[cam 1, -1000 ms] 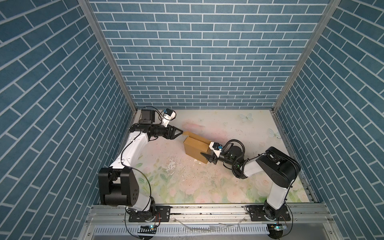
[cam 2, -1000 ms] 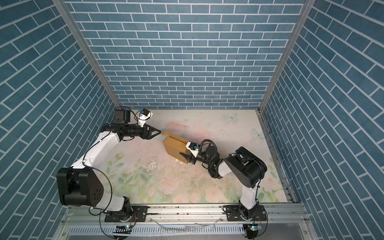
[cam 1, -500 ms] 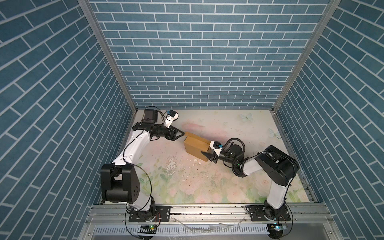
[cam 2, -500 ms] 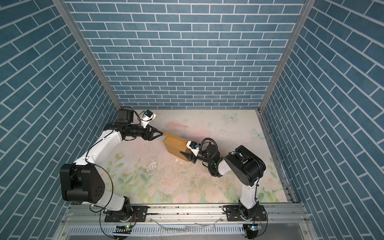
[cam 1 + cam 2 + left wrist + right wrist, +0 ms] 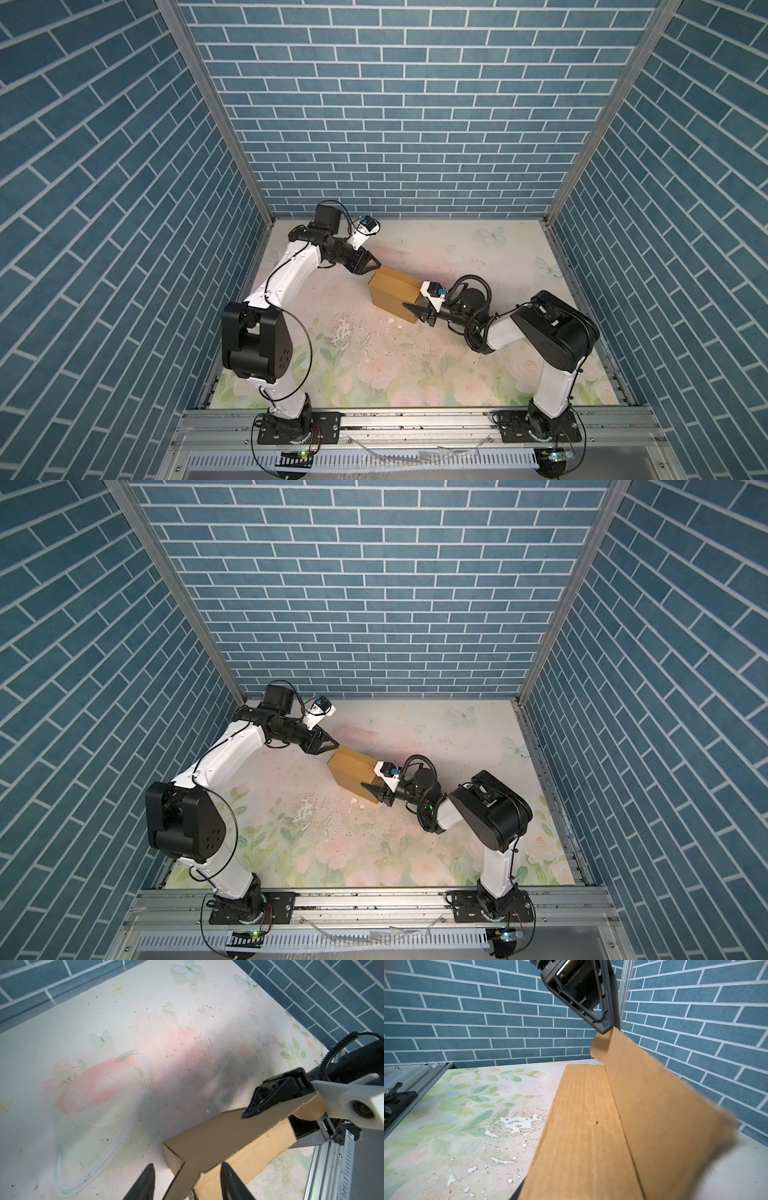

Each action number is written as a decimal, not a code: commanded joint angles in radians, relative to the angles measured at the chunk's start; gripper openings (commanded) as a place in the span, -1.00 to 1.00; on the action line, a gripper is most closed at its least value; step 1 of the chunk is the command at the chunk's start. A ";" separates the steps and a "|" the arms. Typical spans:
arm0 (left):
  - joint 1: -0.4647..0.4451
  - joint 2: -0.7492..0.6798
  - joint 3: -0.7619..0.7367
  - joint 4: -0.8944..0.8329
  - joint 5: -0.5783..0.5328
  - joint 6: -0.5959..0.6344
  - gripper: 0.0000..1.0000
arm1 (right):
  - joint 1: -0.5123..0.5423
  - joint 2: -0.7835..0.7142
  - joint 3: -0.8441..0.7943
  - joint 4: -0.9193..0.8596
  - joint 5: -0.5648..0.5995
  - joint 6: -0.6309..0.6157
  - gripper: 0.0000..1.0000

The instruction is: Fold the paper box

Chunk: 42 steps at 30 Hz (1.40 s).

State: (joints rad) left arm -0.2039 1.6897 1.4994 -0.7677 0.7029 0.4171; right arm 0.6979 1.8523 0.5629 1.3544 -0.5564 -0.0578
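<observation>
Blue brick walls (image 5: 407, 124) close in the floral worktop (image 5: 374, 365) I am watching. My left gripper (image 5: 371, 269) stands about half open astride the back-left corner flap of the paper box (image 5: 392, 286), with one finger clear of the card. My right gripper (image 5: 413, 298) straddles the flap at the opposite end; I cannot tell whether it pinches. I see the box resting on the worktop's back half, near the middle, between both arms.
</observation>
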 commanded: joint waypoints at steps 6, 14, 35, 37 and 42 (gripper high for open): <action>-0.002 -0.071 -0.056 -0.029 -0.056 -0.028 -0.21 | -0.009 -0.008 0.010 0.002 0.002 0.017 0.01; -0.006 -0.076 -0.059 -0.023 -0.075 -0.057 -0.39 | -0.009 -0.011 0.012 -0.007 0.007 0.014 -0.03; -0.034 -0.107 -0.110 0.019 -0.098 -0.184 -0.80 | -0.008 -0.014 0.024 -0.037 0.019 0.013 -0.10; -0.034 -0.114 -0.114 0.029 -0.098 -0.200 -0.82 | -0.007 -0.009 0.023 -0.037 0.019 0.007 -0.11; -0.038 -0.114 -0.120 0.032 -0.105 -0.216 -0.89 | -0.008 -0.016 0.018 -0.031 0.026 0.016 -0.13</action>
State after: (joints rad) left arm -0.2337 1.5982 1.3922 -0.7368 0.6033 0.2165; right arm 0.6952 1.8511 0.5705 1.3388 -0.5495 -0.0566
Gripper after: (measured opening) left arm 0.061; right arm 0.516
